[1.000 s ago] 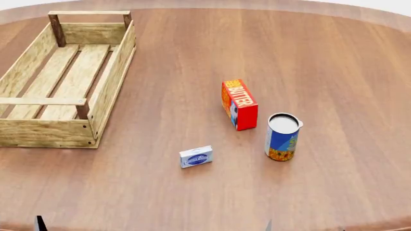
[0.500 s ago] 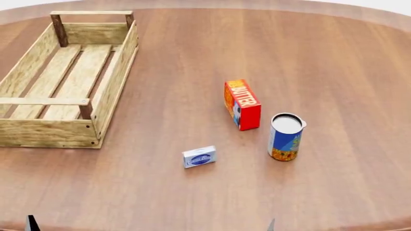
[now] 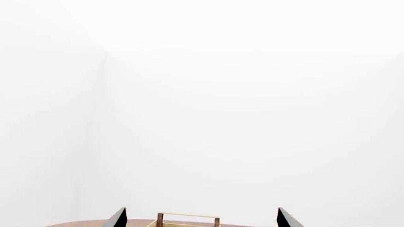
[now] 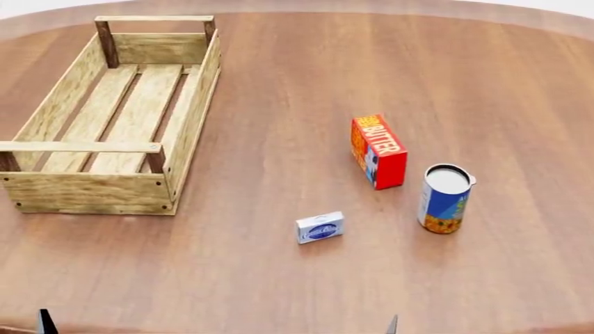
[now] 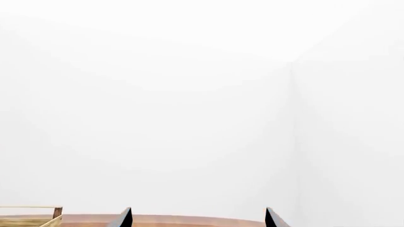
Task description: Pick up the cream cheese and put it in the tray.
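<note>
The cream cheese point(image 4: 320, 228), a small flat white box with a blue oval logo, lies on the wooden table in the head view, near the front middle. The tray point(image 4: 190, 118), a long slatted wooden crate, stands empty at the left; its far end also shows in the left wrist view point(image 3: 188, 216) and a corner in the right wrist view point(image 5: 38, 218). My left gripper point(image 3: 200, 220) and right gripper point(image 5: 198, 220) are both open and empty, low at the table's near edge, well short of the cream cheese. Only one fingertip of each shows in the head view point(image 4: 44, 323) point(image 4: 393, 325).
A red-orange butter box point(image 4: 379, 151) stands upright to the right of and behind the cream cheese. A blue-orange can point(image 4: 444, 198) stands to the right of the butter. The round brown table point(image 4: 278, 83) reaches back to a white wall.
In the head view everything on the table has slid to the right, so the view has turned or moved left. The objects keep their places relative to one another.
</note>
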